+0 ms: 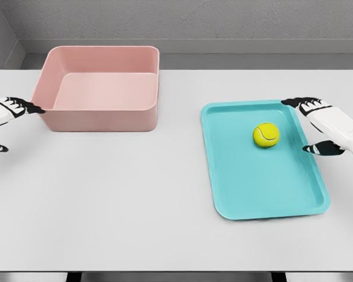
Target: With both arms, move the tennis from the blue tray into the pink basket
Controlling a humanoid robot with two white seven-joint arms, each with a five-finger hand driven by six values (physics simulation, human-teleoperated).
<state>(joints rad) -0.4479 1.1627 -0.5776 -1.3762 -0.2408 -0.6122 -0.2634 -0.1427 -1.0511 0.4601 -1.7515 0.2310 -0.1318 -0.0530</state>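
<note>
Tennis ball (266,135) lies in the blue tray (247,194), just left of the right hand (320,126); apart, untouched. Its fingers are spread, holding nothing; the left hand (9,117) likewise, beside the pink basket (100,120).

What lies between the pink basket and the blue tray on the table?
Nothing: in the head view, only bare white table separates the pink basket from the blue tray.

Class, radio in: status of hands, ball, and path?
Left hand open beside basket. Right hand open at tray edge. Ball on tray, untouched.

A white table (135,194) before a grey wall (194,17).
</note>
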